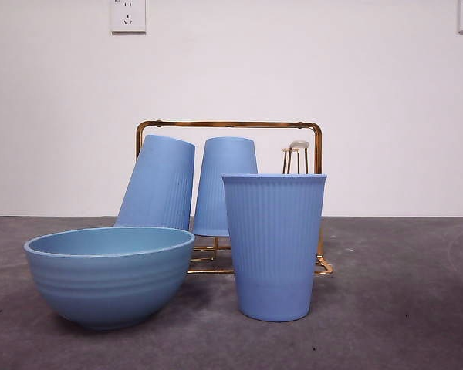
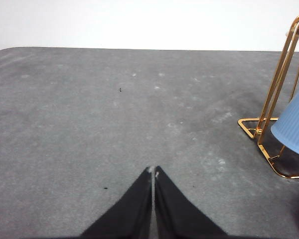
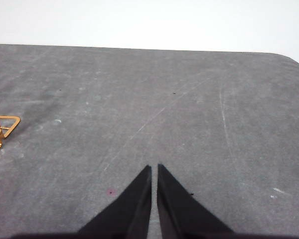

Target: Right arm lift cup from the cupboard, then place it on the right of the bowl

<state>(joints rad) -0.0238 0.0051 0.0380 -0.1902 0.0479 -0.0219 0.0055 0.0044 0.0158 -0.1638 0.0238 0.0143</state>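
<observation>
A blue ribbed cup [image 1: 275, 245] stands upright on the table, just right of the light-blue bowl [image 1: 109, 274]. Behind them is the gold wire cupboard [image 1: 230, 124] with two identical cups upside down on its pegs, one leaning [image 1: 158, 183] and one straight [image 1: 224, 185]. One peg [image 1: 297, 146] at the rack's right is bare. My right gripper [image 3: 154, 167] is shut and empty over bare table, with only a rack foot [image 3: 1, 127] in its view. My left gripper [image 2: 153, 170] is shut and empty, near the rack [image 2: 274, 94] and a cup [image 2: 295, 124].
The table is covered by a grey mat [image 1: 401, 308]. A white wall stands behind it with sockets [image 1: 128, 15]. Neither arm shows in the front view.
</observation>
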